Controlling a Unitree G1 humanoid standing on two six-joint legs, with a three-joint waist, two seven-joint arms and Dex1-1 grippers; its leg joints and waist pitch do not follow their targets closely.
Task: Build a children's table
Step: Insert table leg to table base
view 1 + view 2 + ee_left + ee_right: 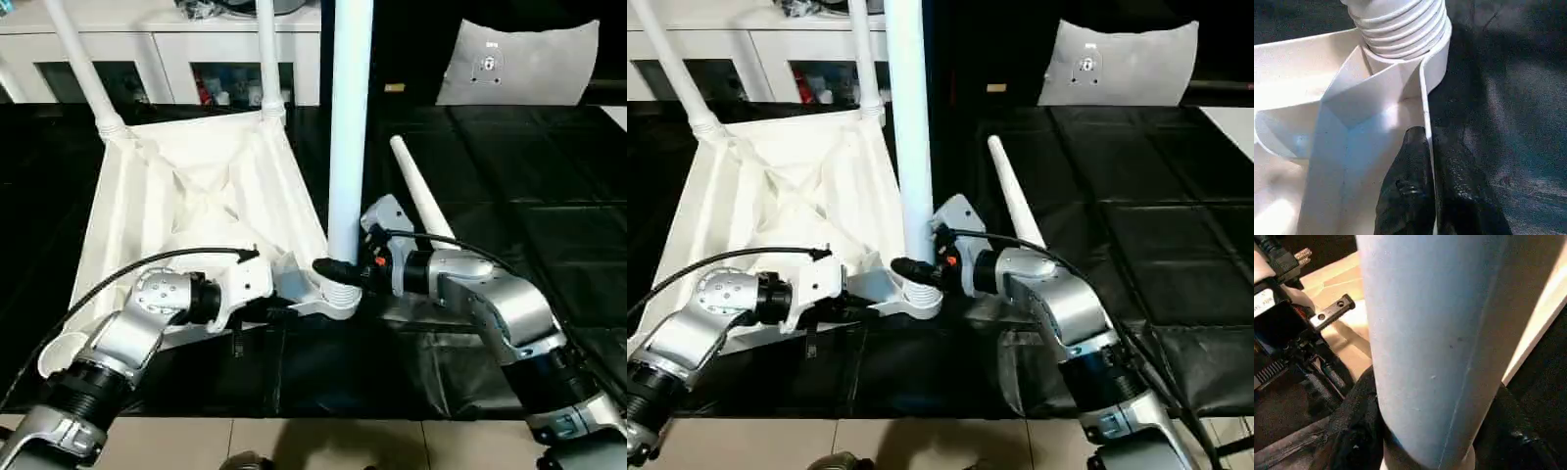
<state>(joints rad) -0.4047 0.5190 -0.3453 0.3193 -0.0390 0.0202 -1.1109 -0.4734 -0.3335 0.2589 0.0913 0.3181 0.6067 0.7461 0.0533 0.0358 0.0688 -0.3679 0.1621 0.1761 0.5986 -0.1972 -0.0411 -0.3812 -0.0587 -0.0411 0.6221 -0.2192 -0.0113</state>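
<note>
Beyond the two tools and to the left, on the black-covered table (549, 196), lies the white plastic rectangular table top (186, 206), upside down, ribbed underside up. Right tool (338, 271): black fingers closed around the base of an upright white cylindrical leg (350, 127), just above its ribbed, flared end. That end sits in the round corner socket (338, 302) at the top's near corner, directly below the right tool. In the right wrist view the leg (1440, 342) runs between the dark fingers (1352, 431), one on each side, both touching it.

Left tool (1425, 196): clamped on the thin white rim wall of the table top, one finger (1405, 191) inside the rim, the other outside against the black cover. The ribbed leg end (1400, 24) stands just ahead of this tool, in the socket. Head views put the left tool (284, 304) just beside the socket, close to the right tool but not touching it.

Beyond both tools, at the top's far corners, two more white legs (83, 69) (268, 59) stand in their sockets, the left one tilted outward. A fourth white leg (421, 201) lies loose on the black cover just behind the right tool's wrist. Farther off, a grey cushion-like panel (519, 64) leans upright, and a white cabinet (167, 54) stands behind the table.
</note>
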